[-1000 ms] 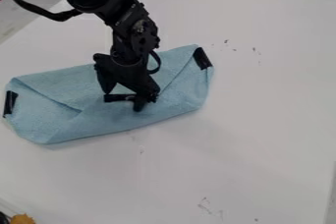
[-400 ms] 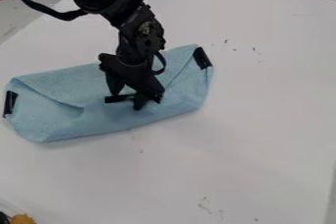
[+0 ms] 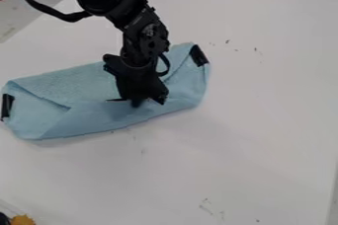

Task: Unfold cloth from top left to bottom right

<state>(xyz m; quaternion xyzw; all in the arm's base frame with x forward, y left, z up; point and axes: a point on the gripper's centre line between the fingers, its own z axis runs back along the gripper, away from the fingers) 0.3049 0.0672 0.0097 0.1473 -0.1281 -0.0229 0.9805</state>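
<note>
At the lower left corner an orange thing [image 3: 23, 220] with a jagged edge sits apart from the work, where it should not hinder the unfolding. Further up, a short black strip [image 3: 7, 105] lies on the left end of the light blue cloth [image 3: 63, 123], perhaps there to mark a corner for grasping. The cloth lies slantwise on the table [image 3: 264, 135], folded into a long, low shape with blunt ends; its weave looks soft and faintly nubbly, and a slanting fold runs in from the left end towards the middle.

At the middle, the black tool [image 3: 148, 101] comes down from above, and it looks closed on the cloth near the lower edge, beside a thin sliver of black [image 3: 117, 100]. That hold makes sense if the upper layer is to be drawn out towards the lower right, though how many layers it has caught I cannot tell. Too deep a pinch might drag the whole bundle instead of opening it.

To the right, a second black strip [image 3: 198, 55], smooth against the cloth, marks the other end, and beyond it small dark flecks [image 3: 255, 49] dot the smooth, pale tabletop
</note>
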